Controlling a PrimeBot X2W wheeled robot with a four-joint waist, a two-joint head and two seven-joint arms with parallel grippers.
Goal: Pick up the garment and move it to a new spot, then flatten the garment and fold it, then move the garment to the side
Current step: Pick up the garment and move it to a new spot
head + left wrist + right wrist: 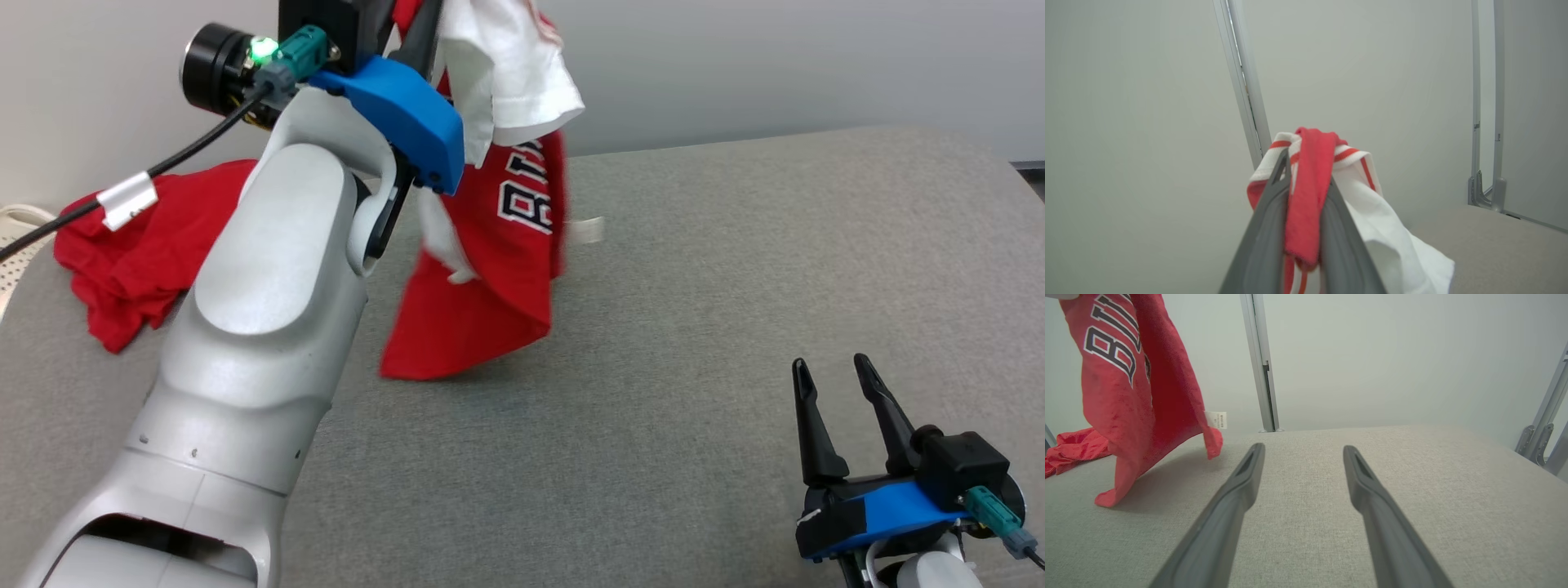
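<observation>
Head view shows the garment (490,269), a red shirt with white parts and black-and-white letters, hanging in the air over the table just left of its middle (735,286). Its upper end is bunched at the top edge of this view, at the left gripper (420,37), and the cloth falls down from there in loose folds. In the right wrist view the lowest corner of the garment (1126,396) reaches the table surface, and a shadow lies under it. A small white label (1215,419) sticks out from the cloth edge.

In the left wrist view the left gripper (1306,175) is clenched on the garment (1392,245): a red strip of cloth is pressed between the two fingers, and white cloth with red stripes spills over the right finger.

The right gripper (831,367) is low at the near right of the table, well apart from the garment. Its fingers are spread wide and nothing is between them; in its own view the right gripper (1302,451) points across the bare grey surface.

A second red cloth (122,261) lies crumpled on the far left of the table, beside the left arm. Behind the table stand a pale wall (775,65) and a grey post (1261,363).
</observation>
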